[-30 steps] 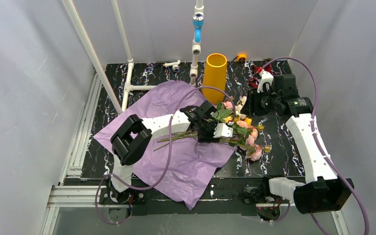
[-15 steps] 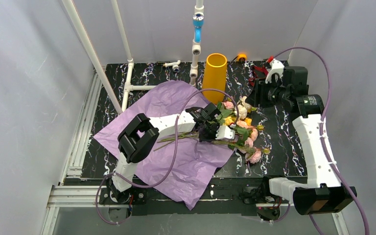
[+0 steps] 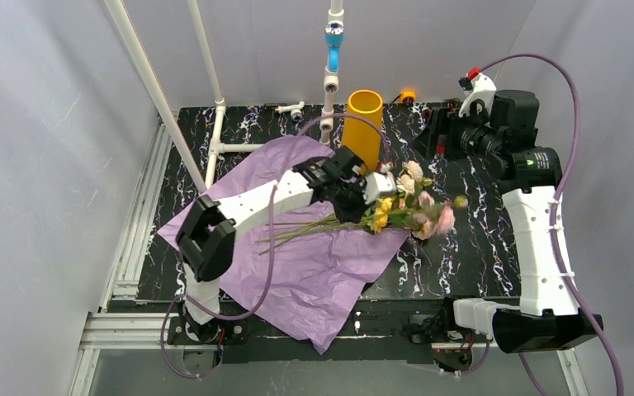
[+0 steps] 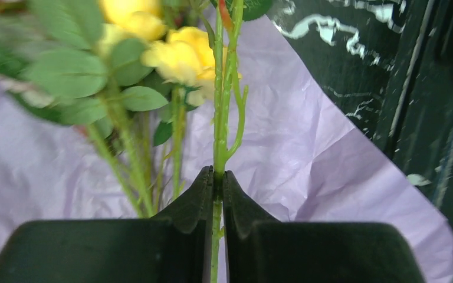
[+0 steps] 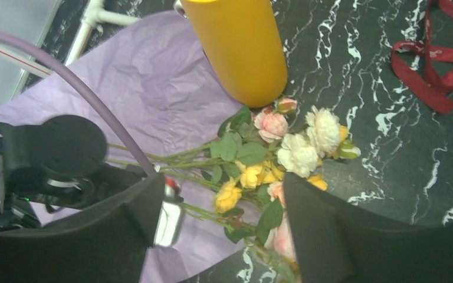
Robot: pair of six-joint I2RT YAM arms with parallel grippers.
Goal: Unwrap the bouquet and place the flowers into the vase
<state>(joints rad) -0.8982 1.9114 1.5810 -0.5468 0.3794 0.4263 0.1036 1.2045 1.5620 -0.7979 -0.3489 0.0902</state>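
Between the closed fingers of the left hand (image 4: 215,180), one thin green stem (image 4: 219,118) is clamped tight. Neighbouring stems run beside the fingers, and I cannot tell whether they are gripped too. The flowers (image 3: 409,206) extend rightward from that hand, their heads near the foot of the vase (image 3: 363,124) and their stems trailing back over the spread lilac paper (image 3: 297,264). I cannot tell whether the heads clear the table (image 3: 479,239). The right hand (image 5: 224,194) hangs above the bunch, released, with nothing between its fingers.

Handling: I judge the bunch light, the stems thin and springy, and the heads soft and easily crushed. Grip the bare stems below the leaves, gathering all of them, since a one-stem hold may shed the rest.

Count: one vase, one paper sheet, one dark red ribbon (image 5: 433,76), and at least eight flower heads.
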